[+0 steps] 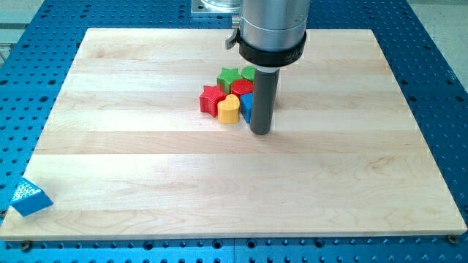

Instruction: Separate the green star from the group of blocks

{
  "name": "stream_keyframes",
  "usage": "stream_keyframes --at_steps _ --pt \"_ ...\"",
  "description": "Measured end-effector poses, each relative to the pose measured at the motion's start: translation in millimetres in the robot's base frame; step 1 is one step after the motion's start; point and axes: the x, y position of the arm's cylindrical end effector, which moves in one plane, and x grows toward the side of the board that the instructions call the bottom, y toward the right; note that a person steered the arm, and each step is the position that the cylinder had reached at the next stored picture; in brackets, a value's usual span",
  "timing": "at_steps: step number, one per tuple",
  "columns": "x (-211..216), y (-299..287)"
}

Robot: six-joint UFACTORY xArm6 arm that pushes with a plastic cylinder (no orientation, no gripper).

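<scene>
The green star (229, 76) sits at the top left of a tight cluster of blocks near the board's middle. Below it lie a red star (211, 99) and a yellow heart (229, 109). A red round block (242, 88) sits in the middle, a green round block (248, 72) at the top right, and a blue block (246, 104) at the right, partly hidden by the rod. My tip (260, 132) rests on the board just right of and below the cluster, against the blue block.
The wooden board (146, 168) lies on a blue perforated table. A blue triangular block (25, 196) sits on the board at the view's bottom left. The arm's grey body (272, 29) hangs over the board's top edge.
</scene>
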Motion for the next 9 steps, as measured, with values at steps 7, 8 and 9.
stream_keyframes --at_steps 7,8,9 --pt "15.9 -14.6" --pt "8.7 -27.7" --pt "10.8 -42.2"
